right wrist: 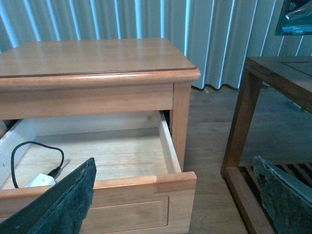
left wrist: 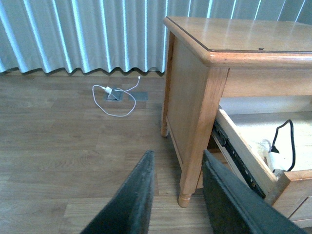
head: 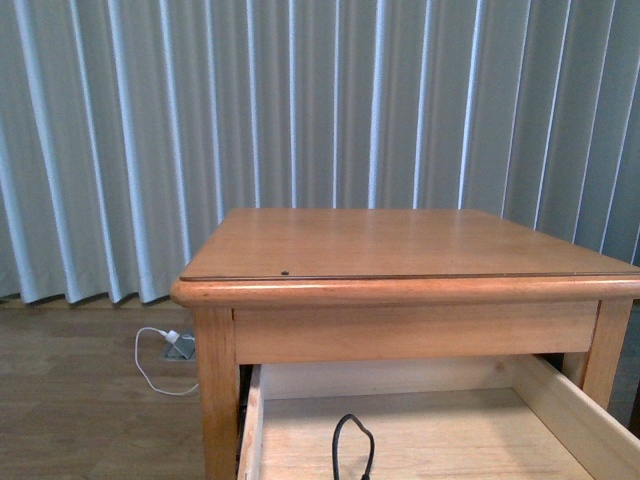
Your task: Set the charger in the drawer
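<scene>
Pale blue-grey curtains (head: 320, 100) hang in folds behind a honey-coloured nightstand (head: 400, 245) on a wood-plank floor (head: 80, 400). Its upper drawer (right wrist: 122, 204) stands pulled out, and the charger (right wrist: 40, 181) lies inside on the pale boards, near the front on the robot's left.

From the front view only a loop of the charger's black cable rises above the lower frame edge; the white plug block is cut off there. The right wrist view shows the block partly hidden behind one dark finger, which also covers part of the drawer front. In the left wrist view the block sits blurred just behind the drawer's front board.

Left gripper (left wrist: 178, 153): fingers spread, nothing between them, hanging over the floor beside the nightstand's leg. Right gripper (right wrist: 174, 163): fingers set very wide at the frame's two sides, empty, facing the drawer.

A white cable (left wrist: 114, 95) curls on the floor by the curtain. A darker wooden table (right wrist: 273, 73) stands to the robot's right, only partly in frame. A small dark speck (head: 285, 271) near the top's front edge is too small to identify.
</scene>
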